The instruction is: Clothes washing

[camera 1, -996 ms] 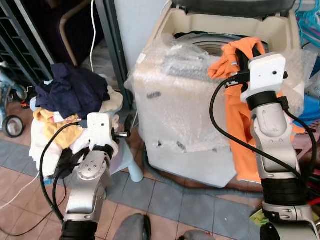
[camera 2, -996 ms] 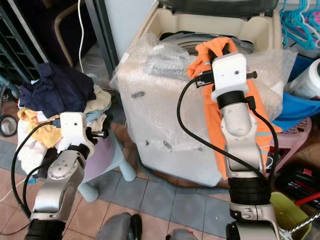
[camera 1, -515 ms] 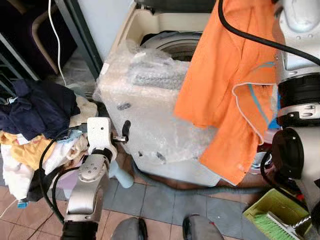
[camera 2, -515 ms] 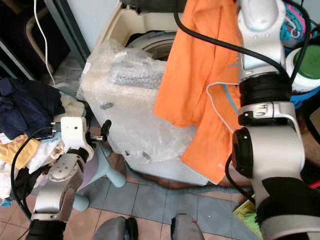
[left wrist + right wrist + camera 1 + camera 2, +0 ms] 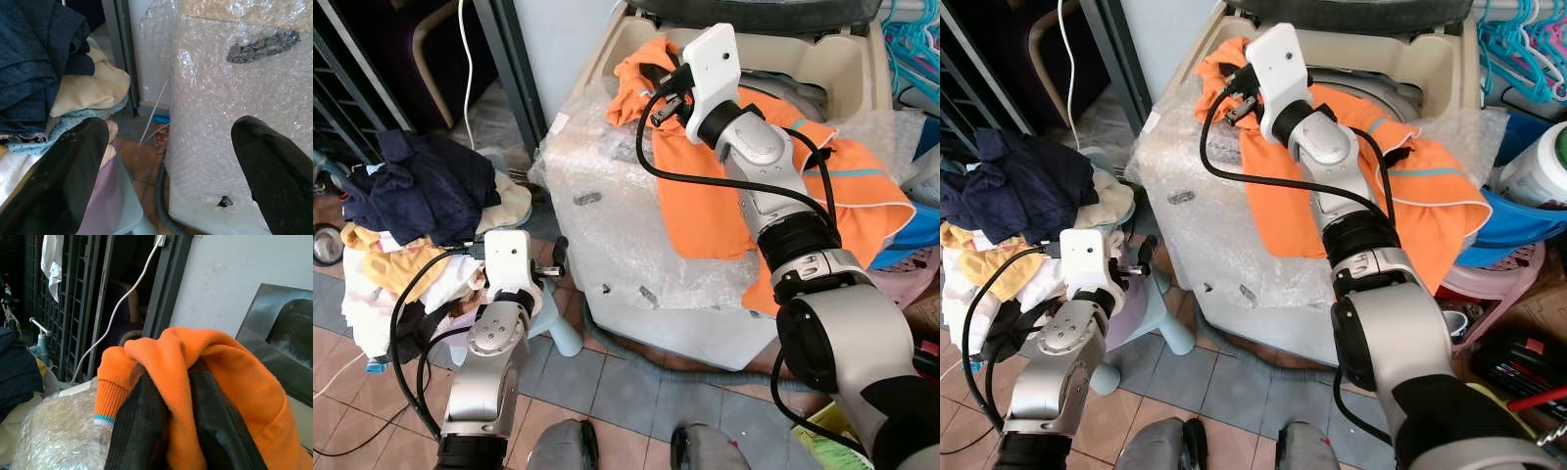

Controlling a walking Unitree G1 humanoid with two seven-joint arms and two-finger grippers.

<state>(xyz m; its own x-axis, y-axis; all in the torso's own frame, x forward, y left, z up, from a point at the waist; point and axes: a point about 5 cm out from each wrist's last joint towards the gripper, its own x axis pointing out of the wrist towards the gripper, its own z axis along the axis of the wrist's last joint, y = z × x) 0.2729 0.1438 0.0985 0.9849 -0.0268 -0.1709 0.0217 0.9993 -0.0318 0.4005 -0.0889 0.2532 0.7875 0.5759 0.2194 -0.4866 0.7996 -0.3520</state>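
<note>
Since half a second ago the right arm has swung down and across: the orange shirt (image 5: 783, 186), which hung in the air in front of the washer (image 5: 636, 225), now lies draped over the washer's top and front. Right hand (image 5: 168, 401) sits at about 12 o'clock of the eye views, over the washer's near-left corner by the tub rim, fingers (image 5: 139, 426) clenched on a bunched fold of the shirt. Rest of the shirt spreads toward 3 o'clock, with a blue-striped edge lying out over the washer's right side. Washer lid is up, tub open behind the shirt.

Left hand (image 5: 171, 161) is low at 8 o'clock, fingers (image 5: 73, 166) spread apart and grasping nothing, pointing at the gap between washer and clothes pile (image 5: 421, 196). Pile sits at 9 o'clock: dark navy garment on top, yellow and white pieces under it, all on a pale stool (image 5: 558, 328) just beside the washer. Tiled floor (image 5: 636, 392) below.
</note>
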